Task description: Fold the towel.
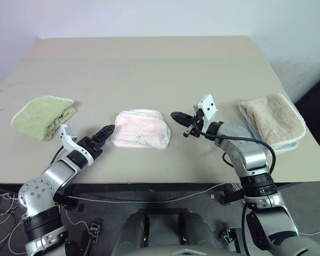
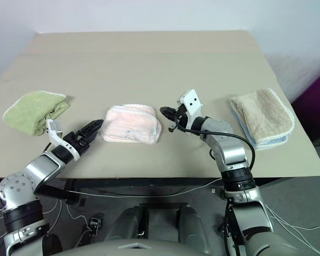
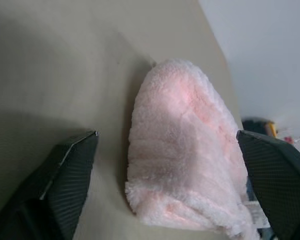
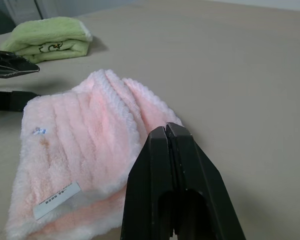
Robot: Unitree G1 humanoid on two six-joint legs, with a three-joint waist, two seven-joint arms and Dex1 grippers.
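On a tan table (image 1: 149,64), a folded green towel (image 1: 44,116) lies far left. The left gripper (image 1: 102,135), fingers spread, sits just beside the folded pink towel (image 1: 141,129) at centre. The right gripper (image 1: 179,118), fingers pressed together, hovers beside it. A beige towel (image 1: 272,121) lies far right.

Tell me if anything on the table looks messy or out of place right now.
Nothing stands out. The pink towel lies folded in a compact bundle between both end effectors, with the green towel and the beige towel folded at the table's sides.
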